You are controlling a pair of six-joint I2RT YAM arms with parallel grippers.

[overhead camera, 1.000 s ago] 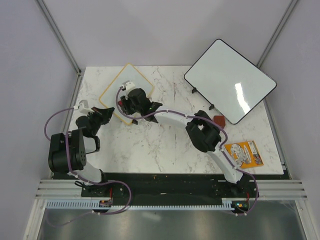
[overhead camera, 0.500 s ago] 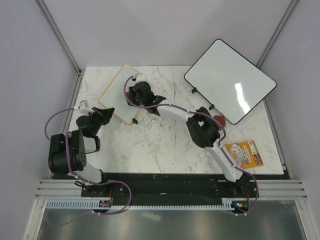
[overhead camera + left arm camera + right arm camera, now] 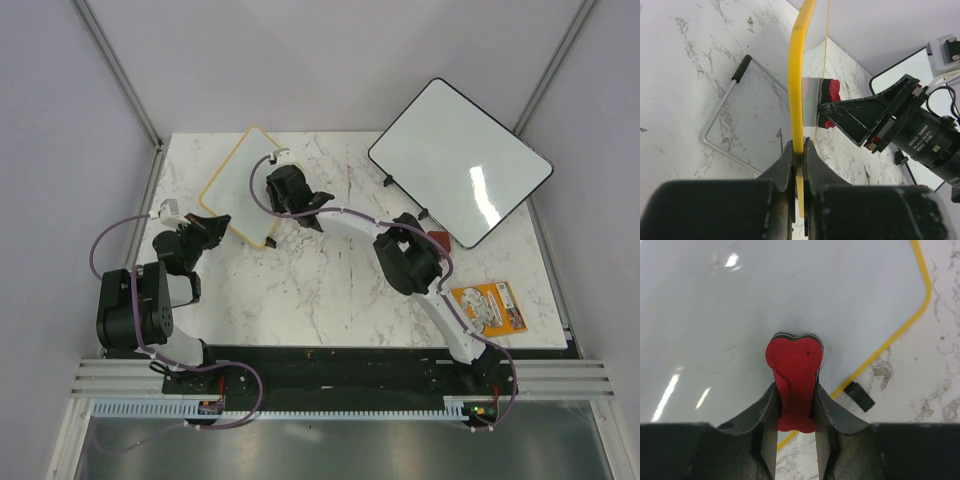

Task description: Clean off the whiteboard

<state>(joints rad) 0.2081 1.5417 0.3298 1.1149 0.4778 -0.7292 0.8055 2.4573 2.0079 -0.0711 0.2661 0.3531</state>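
The whiteboard (image 3: pixel 238 176), small with a yellow frame, stands tilted up at the table's far left. My left gripper (image 3: pixel 213 224) is shut on its near edge; in the left wrist view the yellow frame (image 3: pixel 796 75) runs up from between the jaws of that gripper (image 3: pixel 799 150). My right gripper (image 3: pixel 284 194) is shut on a red eraser (image 3: pixel 792 367), which presses flat against the white surface (image 3: pixel 740 305). The eraser (image 3: pixel 830 91) and the right gripper (image 3: pixel 872 117) also show beside the frame. Only faint marks show on the board. A black clip (image 3: pixel 859 396) sits by the yellow frame (image 3: pixel 900 330).
A larger black-framed whiteboard (image 3: pixel 460 160) leans at the far right. An orange packet (image 3: pixel 487 305) and a small reddish-brown object (image 3: pixel 437 240) lie near the right arm. A bent wire stand (image 3: pixel 720 117) with a black tip lies on the marble behind the small board.
My right gripper has carried the eraser up and to the right across the board. The board has kept its tilt. My left gripper has kept its hold.
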